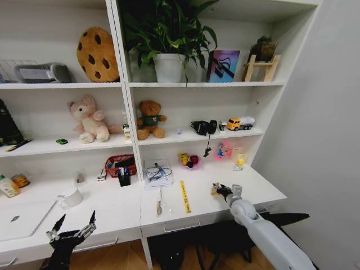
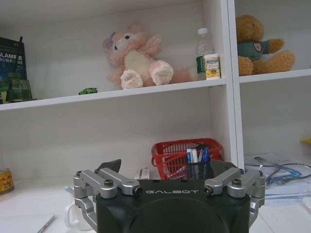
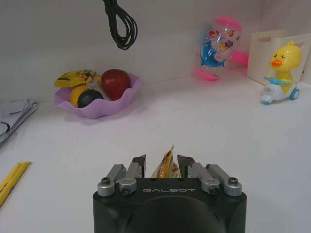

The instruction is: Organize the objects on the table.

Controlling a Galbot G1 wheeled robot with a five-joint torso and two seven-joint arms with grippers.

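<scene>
My right gripper (image 1: 221,189) hovers just above the right part of the white table (image 1: 247,188), closing on a tan-gold packet (image 3: 165,165) that stands up between its fingers (image 3: 138,166). A yellow ruler (image 1: 184,196) lies to its left. My left gripper (image 1: 76,220) stands open at the table's front edge, below a white mug (image 1: 72,197) and beside the silver laptop (image 1: 22,216). Blue and black pens (image 2: 197,156) stand in a dark holder. A green-labelled bottle (image 2: 204,52) and a tiny green toy car (image 2: 88,91) sit on the shelf above.
A red basket (image 1: 118,164) and a stack of papers (image 1: 157,172) lie at the back of the table. A purple bowl (image 3: 124,99) of small items, a pink toy (image 3: 221,46) and a yellow duck toy (image 3: 280,72) stand beyond my right gripper. Plush toys fill the shelf.
</scene>
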